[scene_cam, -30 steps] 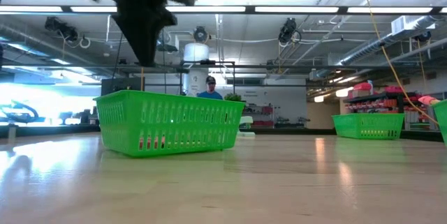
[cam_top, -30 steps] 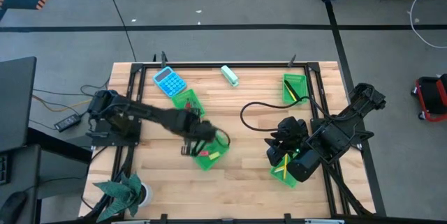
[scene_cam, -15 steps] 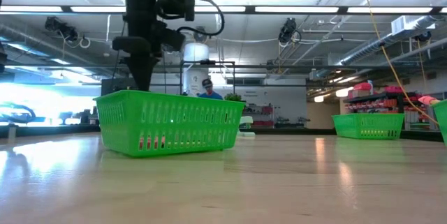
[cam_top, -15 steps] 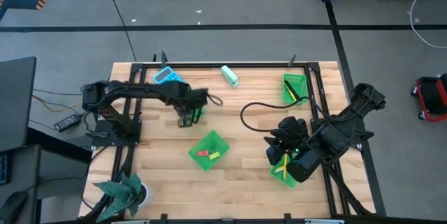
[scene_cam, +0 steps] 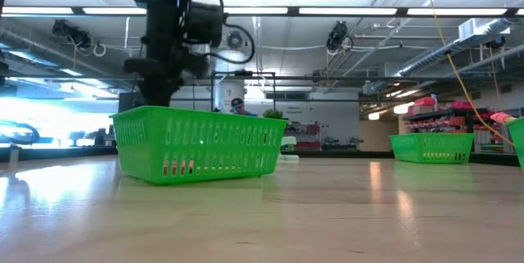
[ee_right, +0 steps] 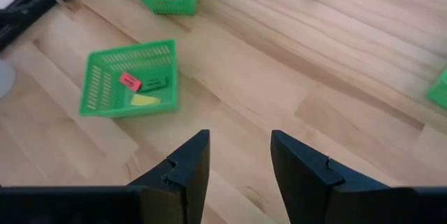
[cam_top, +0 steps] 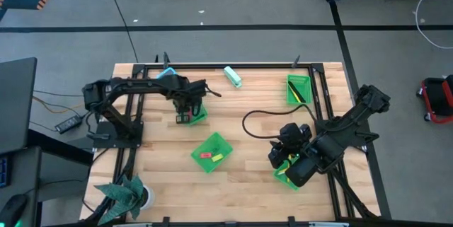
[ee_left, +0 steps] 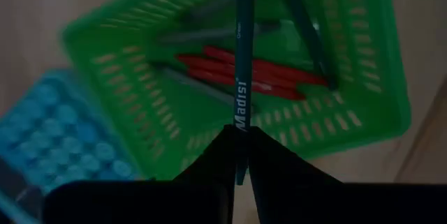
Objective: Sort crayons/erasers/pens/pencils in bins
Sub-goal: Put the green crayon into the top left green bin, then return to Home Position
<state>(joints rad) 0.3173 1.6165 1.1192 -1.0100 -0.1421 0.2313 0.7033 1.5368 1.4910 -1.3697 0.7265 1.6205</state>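
My left gripper (cam_top: 186, 114) hovers over the far-left green bin (cam_top: 196, 111), shut on a dark teal crayon (ee_left: 240, 77) with pale lettering. In the left wrist view that bin (ee_left: 363, 105) holds red crayons (ee_left: 251, 74) and dark sticks lying on its floor. My right gripper (ee_right: 237, 155) is open, above the near-right bin (cam_top: 287, 175). The middle bin (cam_top: 211, 152) holds red (ee_right: 129, 81), green and yellow erasers. A far-right bin (cam_top: 298, 89) holds dark pens. My left gripper pinches the dark crayon between its two fingers at one end (ee_left: 239, 155). The fingers come from above, pointing down. The crayon runs on from the fingertips in line with them, lifted clear, its free end (ee_left: 244, 1) over the bin's inside.
A blue calculator (ee_left: 42, 126) lies beside the crayon bin, toward the table's left edge. A teal-and-white block (cam_top: 232, 76) sits near the far edge. A potted plant (cam_top: 127, 195) stands at the near-left corner. Bare wood lies between the bins.
My left gripper has travelled from above the middle eraser bin toward the table's far-left, stopping over the crayon bin. Most of that move came in the first half second. My right arm has shifted only slightly.
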